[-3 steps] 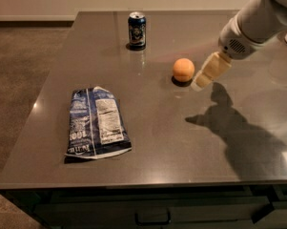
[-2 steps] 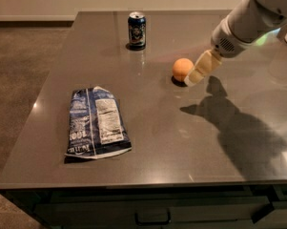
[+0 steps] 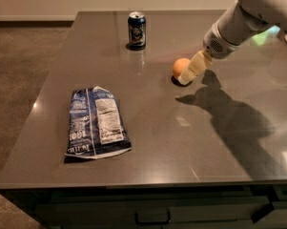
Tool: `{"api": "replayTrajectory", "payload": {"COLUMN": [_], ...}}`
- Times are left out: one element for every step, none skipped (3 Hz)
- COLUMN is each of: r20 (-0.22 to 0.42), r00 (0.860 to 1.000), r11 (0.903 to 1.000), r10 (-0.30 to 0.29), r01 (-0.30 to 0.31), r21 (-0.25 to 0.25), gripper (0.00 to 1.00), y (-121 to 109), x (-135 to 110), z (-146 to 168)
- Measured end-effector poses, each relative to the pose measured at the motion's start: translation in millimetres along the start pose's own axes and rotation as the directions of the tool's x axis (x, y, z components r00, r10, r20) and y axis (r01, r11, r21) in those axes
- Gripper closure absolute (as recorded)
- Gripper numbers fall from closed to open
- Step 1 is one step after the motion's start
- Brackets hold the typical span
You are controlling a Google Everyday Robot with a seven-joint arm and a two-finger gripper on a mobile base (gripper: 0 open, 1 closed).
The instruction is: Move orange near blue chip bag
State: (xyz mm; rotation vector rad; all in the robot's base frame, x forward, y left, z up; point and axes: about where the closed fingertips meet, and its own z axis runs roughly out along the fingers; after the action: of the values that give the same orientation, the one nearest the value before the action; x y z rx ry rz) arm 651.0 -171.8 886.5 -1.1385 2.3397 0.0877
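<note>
The orange (image 3: 179, 66) is small, round and pale, and rests on the dark grey table (image 3: 181, 137) right of centre. My gripper (image 3: 189, 72) is cream-coloured, reaches down from the upper right and sits against the orange's right side, low over the table. The blue chip bag (image 3: 96, 122) lies flat at the front left, dark blue with a white nutrition panel facing up. It is well apart from the orange, to its lower left.
A small dark blue drink can (image 3: 137, 30) stands upright at the back, left of the orange. The table's left edge (image 3: 43, 92) drops to a brown carpet floor. The arm's shadow falls across the right half of the table.
My gripper has moved left and closer, from a little right of the orange to right against it. The orange, bag and can have not moved.
</note>
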Motion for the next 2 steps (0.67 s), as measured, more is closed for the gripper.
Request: {"api": "replayTrajectory", "payload": {"r20": [0.013,0.025], "r00": [1.0,1.0], "r11": [0.9996,0.999], "r10": [-0.005,-0.01], "r01": [0.006,0.011], "r21": [-0.026,-0.044], "gripper": [0.0,0.0], "y": [7,12], "x": [-6,-12], "z": [13,23]}}
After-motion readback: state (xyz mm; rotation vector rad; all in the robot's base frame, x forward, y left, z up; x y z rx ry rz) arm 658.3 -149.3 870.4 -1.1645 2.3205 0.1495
